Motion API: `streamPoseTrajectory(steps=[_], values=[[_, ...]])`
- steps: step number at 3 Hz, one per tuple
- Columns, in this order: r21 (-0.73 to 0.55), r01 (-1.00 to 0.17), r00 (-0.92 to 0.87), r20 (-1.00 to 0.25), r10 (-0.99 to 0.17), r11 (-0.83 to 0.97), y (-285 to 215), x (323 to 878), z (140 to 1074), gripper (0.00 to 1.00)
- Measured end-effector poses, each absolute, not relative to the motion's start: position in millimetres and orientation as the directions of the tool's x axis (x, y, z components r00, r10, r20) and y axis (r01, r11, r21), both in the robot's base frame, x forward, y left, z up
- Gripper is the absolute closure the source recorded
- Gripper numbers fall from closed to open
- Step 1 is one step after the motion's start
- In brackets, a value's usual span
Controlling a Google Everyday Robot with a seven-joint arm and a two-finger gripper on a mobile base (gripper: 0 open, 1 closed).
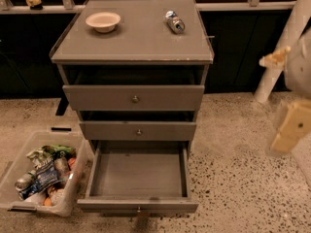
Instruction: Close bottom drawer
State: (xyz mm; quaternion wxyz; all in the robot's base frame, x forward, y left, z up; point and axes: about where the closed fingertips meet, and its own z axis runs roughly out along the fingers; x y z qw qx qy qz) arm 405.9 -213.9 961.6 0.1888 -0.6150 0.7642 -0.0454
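The bottom drawer of the grey cabinet is pulled far out, showing its plain, empty grey interior. Its slim front with a tiny round knob faces me at the bottom of the view. My gripper hangs blurred at the far right edge, well to the right of the cabinet and above floor level. It is apart from the drawer and holds nothing that I can see.
The middle drawer and top drawer sit slightly out. A cream bowl and a lying can are on the cabinet top. A clear bin of snacks stands on the floor, left of the open drawer.
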Motion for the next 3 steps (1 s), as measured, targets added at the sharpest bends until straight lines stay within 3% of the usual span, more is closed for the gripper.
streamPoseTrajectory(steps=[2, 3], values=[[-0.343, -0.9, -0.142, -0.35, -0.926, 0.268, -234, 338, 864, 0.0], [-0.233, -0.921, -0.202, -0.399, -0.895, 0.312, -246, 312, 753, 0.0]])
